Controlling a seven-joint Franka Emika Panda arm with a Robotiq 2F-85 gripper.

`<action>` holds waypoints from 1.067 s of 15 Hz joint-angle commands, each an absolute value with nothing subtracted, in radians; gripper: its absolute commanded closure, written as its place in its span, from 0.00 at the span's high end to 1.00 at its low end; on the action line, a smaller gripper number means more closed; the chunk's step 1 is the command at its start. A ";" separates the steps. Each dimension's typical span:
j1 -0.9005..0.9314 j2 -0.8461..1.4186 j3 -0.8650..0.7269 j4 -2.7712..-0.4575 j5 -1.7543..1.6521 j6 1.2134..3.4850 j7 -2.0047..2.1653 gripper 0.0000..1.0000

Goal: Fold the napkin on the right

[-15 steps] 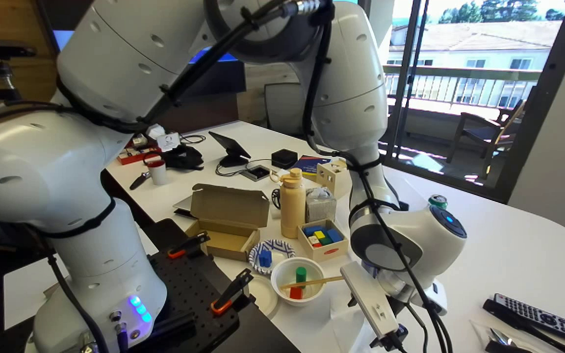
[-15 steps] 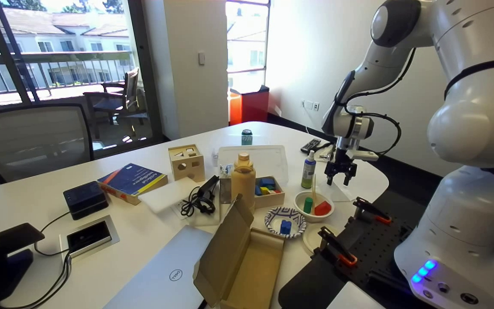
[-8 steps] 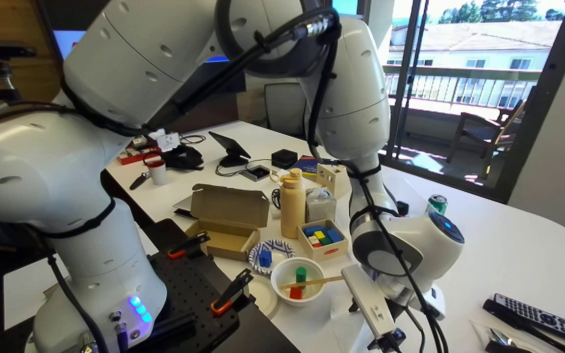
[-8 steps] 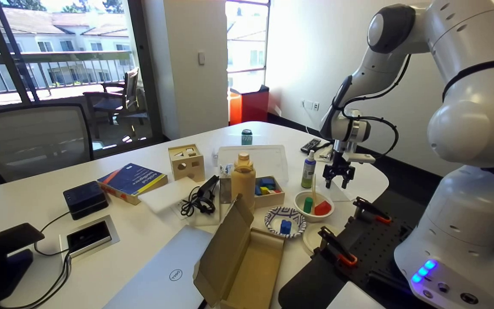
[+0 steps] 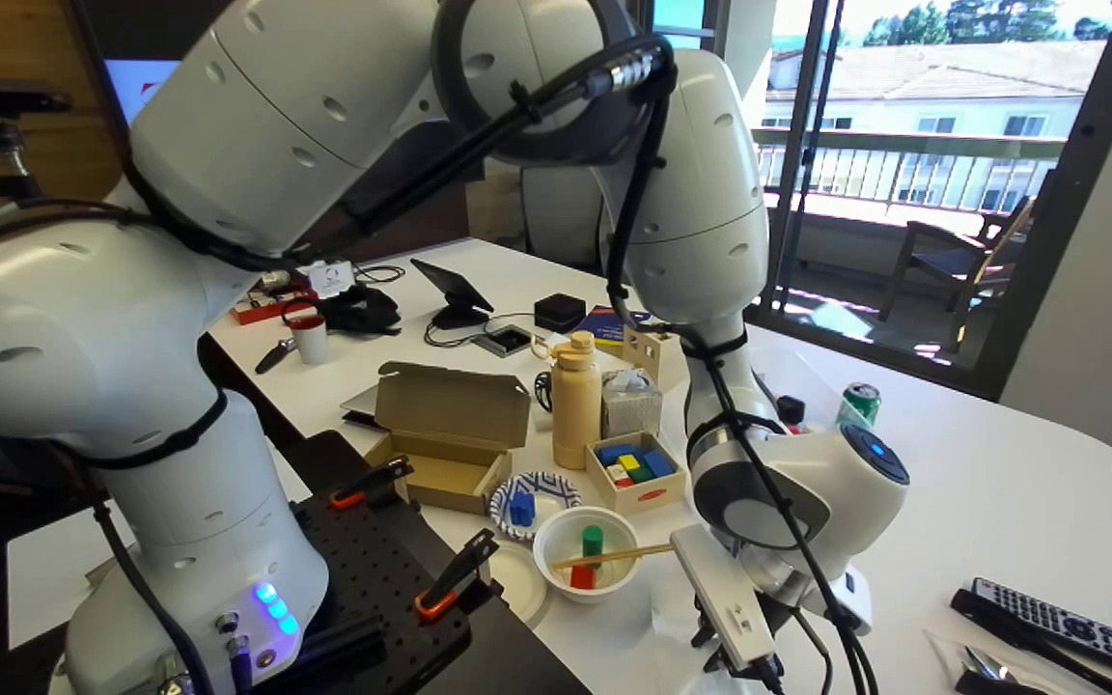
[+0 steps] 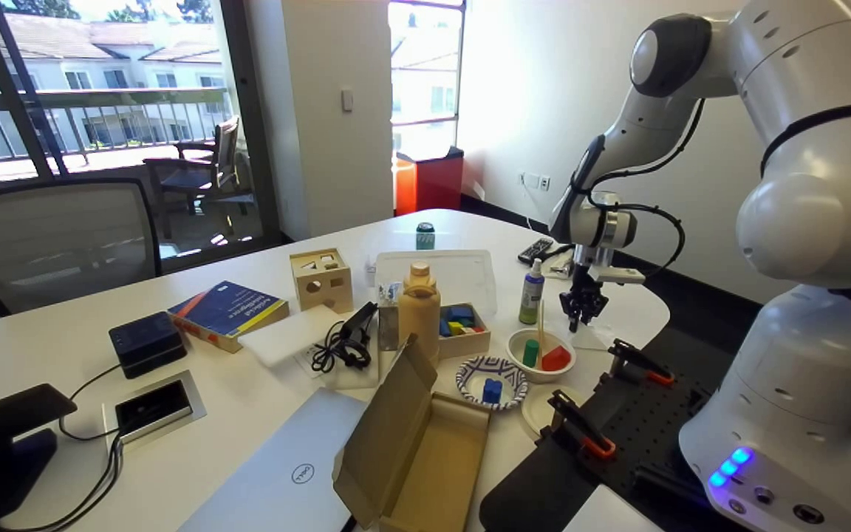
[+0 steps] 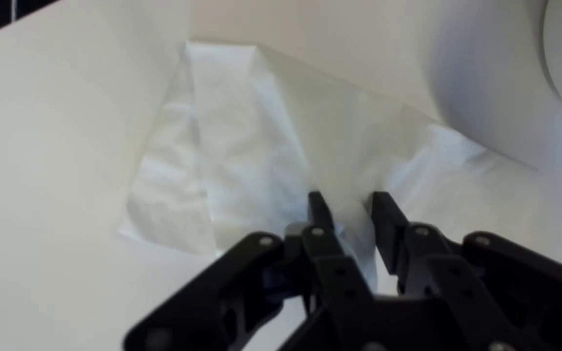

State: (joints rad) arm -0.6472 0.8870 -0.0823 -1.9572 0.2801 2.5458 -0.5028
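In the wrist view, we see the black two-fingered gripper [image 7: 348,209] at the rumpled, pale white-grey napkin [image 7: 261,146], its fingertips [image 7: 387,214] close together, a fold of it in the narrow gap; whether it is pinched, we cannot tell. In an exterior view, we find the napkin on the white table [image 5: 952,502], partly hidden, near the round white bowl [image 5: 556,541] holding a green cylinder [image 5: 593,541] and a red block [image 5: 582,577]. In an exterior view, we see the gripper pointing down, the purple-and-green spray bottle [image 6: 531,297] upright near it.
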 commanded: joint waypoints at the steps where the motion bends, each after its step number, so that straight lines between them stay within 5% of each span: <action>1: -0.678 0.863 -0.061 -1.949 0.261 2.513 -0.472 0.01; 16: -0.864 0.570 0.081 -2.052 0.518 2.210 -0.607 0.00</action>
